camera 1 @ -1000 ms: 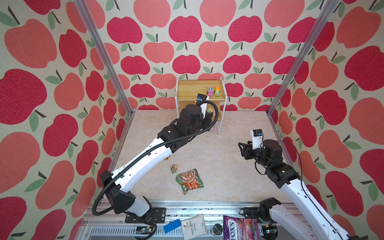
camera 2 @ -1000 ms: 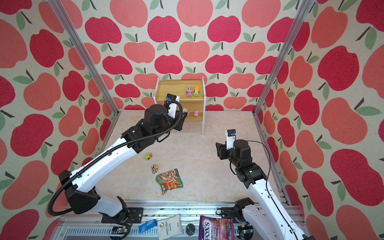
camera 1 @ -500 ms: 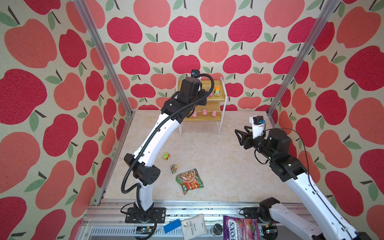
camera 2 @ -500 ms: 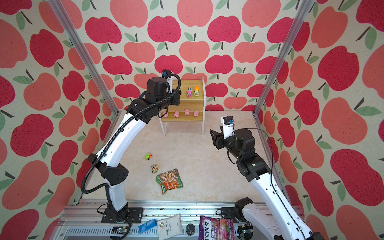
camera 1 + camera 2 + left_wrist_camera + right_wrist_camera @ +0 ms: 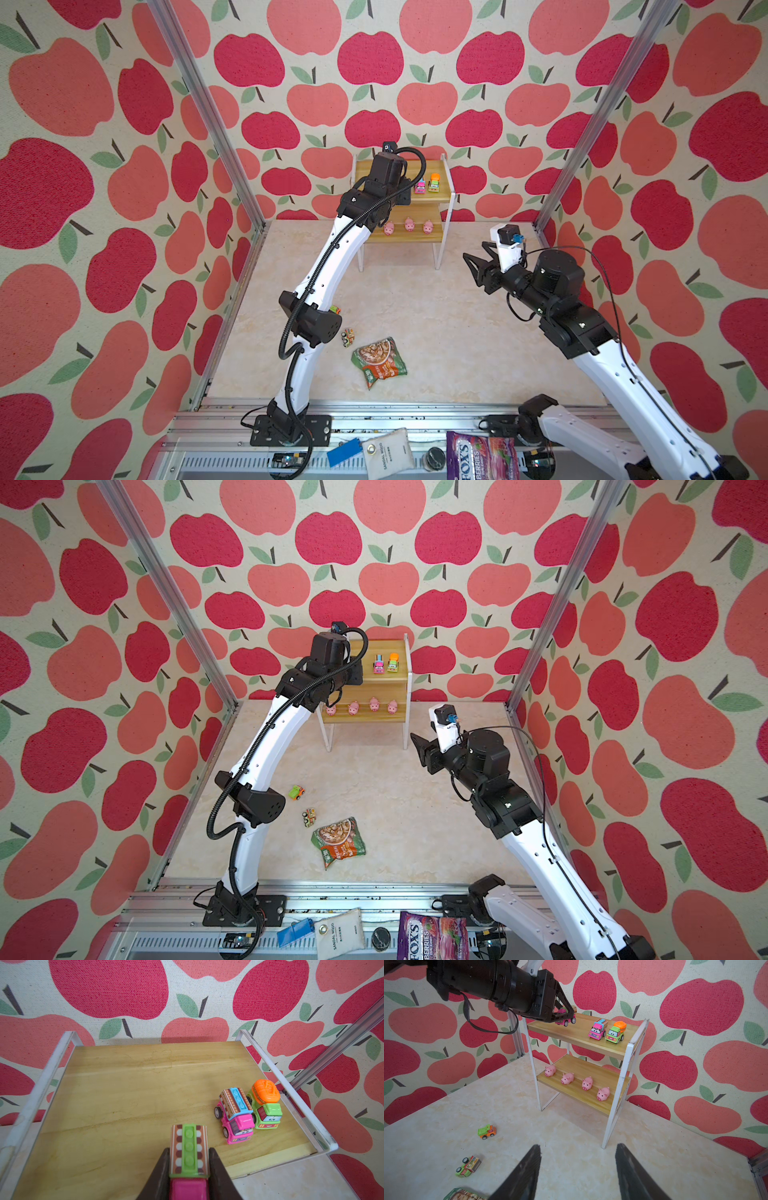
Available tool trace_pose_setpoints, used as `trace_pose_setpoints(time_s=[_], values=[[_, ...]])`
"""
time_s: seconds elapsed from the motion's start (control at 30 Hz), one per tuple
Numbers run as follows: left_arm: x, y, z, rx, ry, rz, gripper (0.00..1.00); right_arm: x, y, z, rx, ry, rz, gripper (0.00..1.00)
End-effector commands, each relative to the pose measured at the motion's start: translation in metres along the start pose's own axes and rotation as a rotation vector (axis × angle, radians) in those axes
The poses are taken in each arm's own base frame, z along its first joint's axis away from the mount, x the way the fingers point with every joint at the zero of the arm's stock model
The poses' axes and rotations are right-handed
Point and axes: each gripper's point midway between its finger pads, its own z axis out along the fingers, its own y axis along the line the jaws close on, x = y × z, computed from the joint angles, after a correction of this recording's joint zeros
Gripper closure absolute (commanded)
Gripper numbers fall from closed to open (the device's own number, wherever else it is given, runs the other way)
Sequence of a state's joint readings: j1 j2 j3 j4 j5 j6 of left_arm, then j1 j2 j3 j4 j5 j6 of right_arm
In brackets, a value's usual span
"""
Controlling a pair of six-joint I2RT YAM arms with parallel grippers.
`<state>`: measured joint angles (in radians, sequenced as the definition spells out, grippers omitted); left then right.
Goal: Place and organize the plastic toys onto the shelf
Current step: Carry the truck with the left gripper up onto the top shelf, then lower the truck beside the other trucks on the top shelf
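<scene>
Over the front edge of the shelf's top board (image 5: 124, 1076), left gripper (image 5: 189, 1153) is clamped on the pink-cab truck (image 5: 188, 1140), at 8 o'clock from the two parked trucks (image 5: 235, 1115). Its long axis runs 12-to-6 with the cab toward 6. Right gripper (image 5: 578, 1147) hangs wide apart and empty, at 4 o'clock from the shelf.

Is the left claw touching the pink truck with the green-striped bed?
Touching. The left wrist view shows the fingers of the left claw pressed against both sides of the pink truck, no gap either side.
</scene>
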<state>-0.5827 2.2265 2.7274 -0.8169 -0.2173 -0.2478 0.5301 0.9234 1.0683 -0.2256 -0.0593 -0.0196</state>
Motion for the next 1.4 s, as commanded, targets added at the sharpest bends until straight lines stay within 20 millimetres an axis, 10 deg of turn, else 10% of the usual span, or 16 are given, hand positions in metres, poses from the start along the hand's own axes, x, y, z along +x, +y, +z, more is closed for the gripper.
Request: trace_pose_setpoints(time_s=[0.0, 1.37], values=[[-0.011, 0.002, 0.006, -0.024, -0.055, -0.035, 0.7, -0.015, 0.004, -0.006, -0.018, -0.036, -0.035, 0.4], [-0.024, 0.003, 0.048, -0.047, -0.204, -0.186, 0.71, 0.009, 0.008, -0.003, -0.034, -0.011, -0.005, 0.39]])
